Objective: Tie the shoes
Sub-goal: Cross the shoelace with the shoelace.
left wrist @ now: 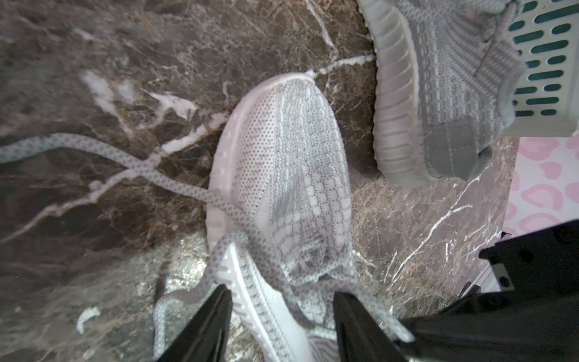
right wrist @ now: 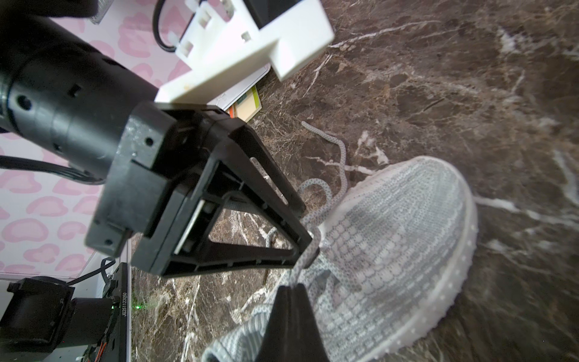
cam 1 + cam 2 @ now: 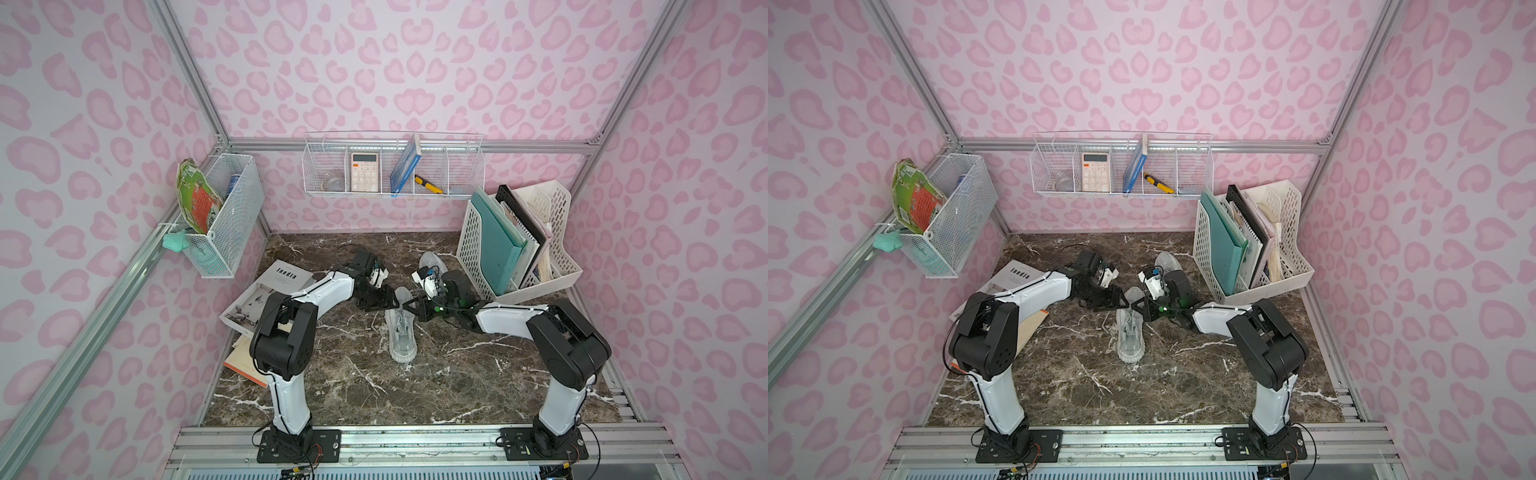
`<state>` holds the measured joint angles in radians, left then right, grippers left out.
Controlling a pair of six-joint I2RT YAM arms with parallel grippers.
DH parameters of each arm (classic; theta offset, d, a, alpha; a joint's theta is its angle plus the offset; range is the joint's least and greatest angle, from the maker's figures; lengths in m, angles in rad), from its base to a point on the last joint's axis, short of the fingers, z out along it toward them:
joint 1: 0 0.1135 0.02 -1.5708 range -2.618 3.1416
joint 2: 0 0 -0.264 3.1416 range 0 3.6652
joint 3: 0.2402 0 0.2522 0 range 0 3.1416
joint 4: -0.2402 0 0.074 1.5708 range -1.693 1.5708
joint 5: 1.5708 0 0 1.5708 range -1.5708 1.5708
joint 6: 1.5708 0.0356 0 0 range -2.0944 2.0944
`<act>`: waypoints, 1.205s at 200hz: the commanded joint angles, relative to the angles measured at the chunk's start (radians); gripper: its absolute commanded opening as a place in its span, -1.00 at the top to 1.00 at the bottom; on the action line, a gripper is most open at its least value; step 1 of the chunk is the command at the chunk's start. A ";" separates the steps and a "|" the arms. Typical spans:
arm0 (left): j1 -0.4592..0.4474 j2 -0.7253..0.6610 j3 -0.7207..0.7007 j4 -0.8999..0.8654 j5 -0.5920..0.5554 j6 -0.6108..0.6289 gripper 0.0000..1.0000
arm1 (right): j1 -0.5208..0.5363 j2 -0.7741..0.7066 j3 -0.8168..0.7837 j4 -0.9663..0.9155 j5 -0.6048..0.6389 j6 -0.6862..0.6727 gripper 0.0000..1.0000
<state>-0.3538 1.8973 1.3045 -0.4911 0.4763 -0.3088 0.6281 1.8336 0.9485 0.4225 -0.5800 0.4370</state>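
- Bench [image 3: 415, 395] of dark veined marble carries everything, with a white file rack [image 3: 478, 249] at its far right corner.
- The near shoe [image 3: 401, 332] lies mid-bench between both arms, so either can reach its lacing. The second shoe [image 3: 432, 262] lies behind it beside the rack, partly hidden by the right arm in both top views.
- The left gripper [image 1: 282, 319] hangs over the near shoe, its jaws roughly half parted around the shoe's edge and loose lace, clamping nothing.
- The right gripper [image 2: 289, 288] has its jaws closed, apparently pinching a lace strand [image 2: 305, 258], probably to hold it taut for the left.
- Only the wrist views resolve the laces. The left wrist view shows a free lace end [image 1: 94, 150] trailing across the marble.
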 commanded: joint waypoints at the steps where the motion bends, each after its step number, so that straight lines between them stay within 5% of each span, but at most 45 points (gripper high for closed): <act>1: -0.001 0.000 0.000 -0.015 -0.009 0.023 -0.08 | -0.001 0.001 0.013 0.005 0.006 0.002 1.00; 112: -0.007 0.060 0.069 -0.021 -0.021 0.030 0.21 | 0.003 0.021 0.025 -0.004 -0.021 0.002 1.00; 207: -0.007 -0.017 0.027 -0.092 -0.071 0.066 0.99 | -0.006 0.011 0.032 -0.042 0.027 -0.008 1.00; 241: -0.010 -0.063 0.003 -0.169 -0.060 0.085 1.00 | -0.014 0.005 0.029 -0.033 0.045 -0.003 1.00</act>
<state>-0.3614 1.8622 1.3235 -0.5808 0.4141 -0.2543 0.6197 1.8530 0.9722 0.3779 -0.5629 0.4370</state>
